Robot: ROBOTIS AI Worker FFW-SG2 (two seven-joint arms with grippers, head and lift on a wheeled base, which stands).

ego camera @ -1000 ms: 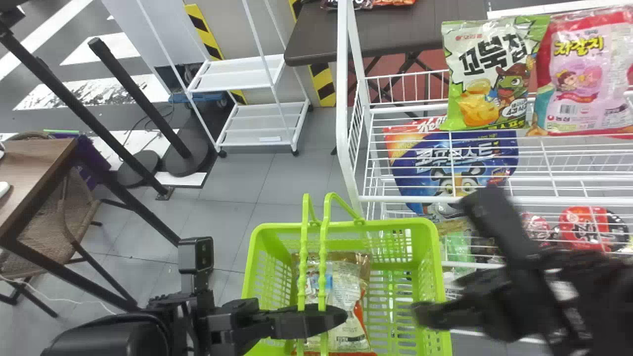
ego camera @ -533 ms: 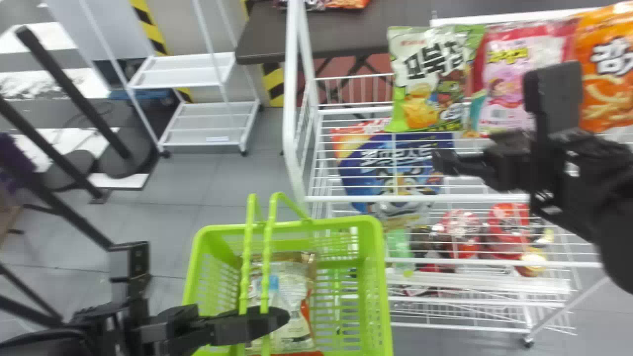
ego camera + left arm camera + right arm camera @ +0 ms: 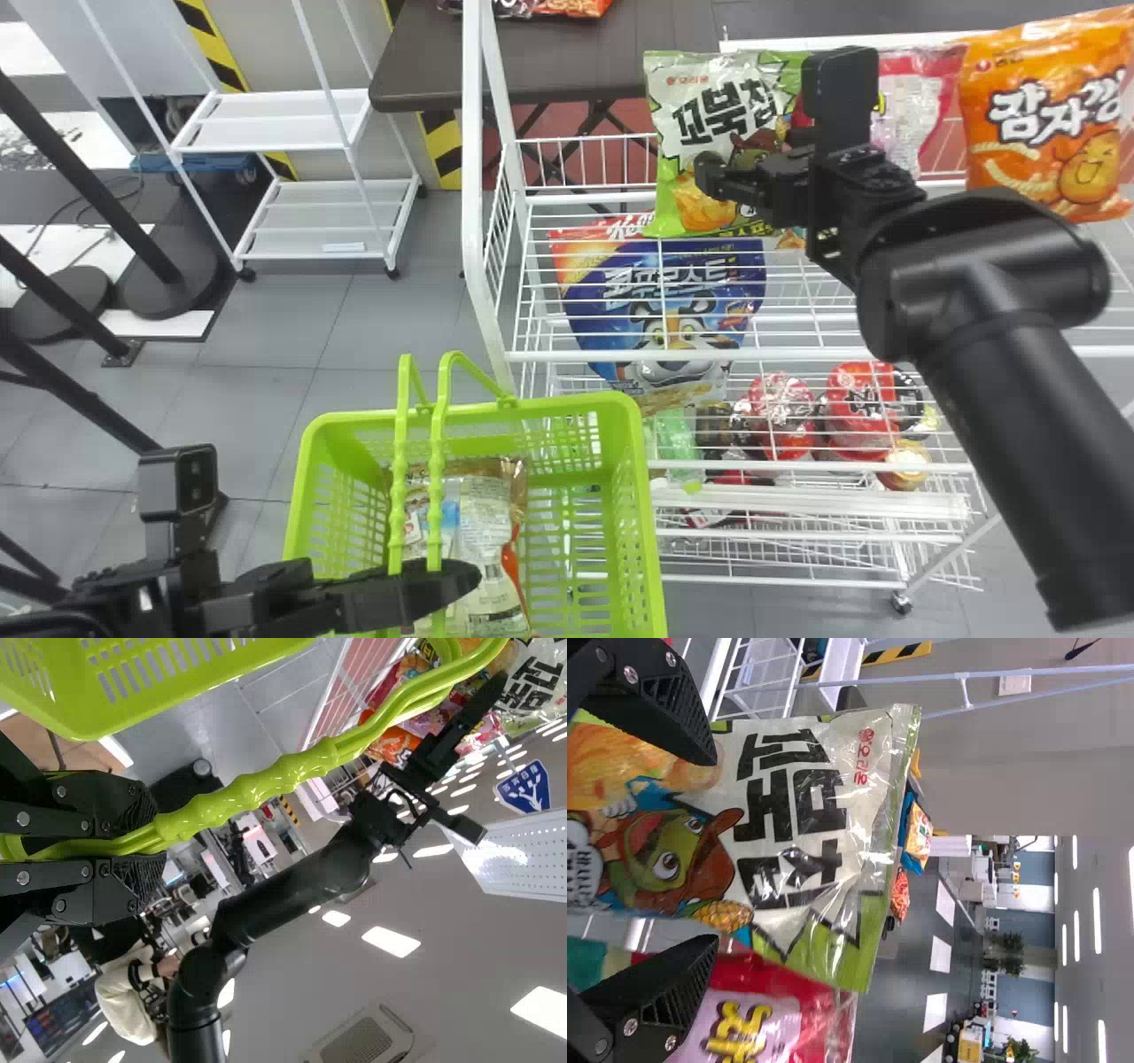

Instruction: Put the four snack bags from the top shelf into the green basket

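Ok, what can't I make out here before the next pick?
- Pink bag: middle, behind the right arm, head view.
- Green basket: near end, cut off by head view's bottom edge.
- Packaging inside: how many bags, head view; handles and left gripper cover parts.

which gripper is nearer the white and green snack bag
Right: the right gripper is open just in front of the snack bag, while the left gripper holds the green basket's handles, lower and farther left.
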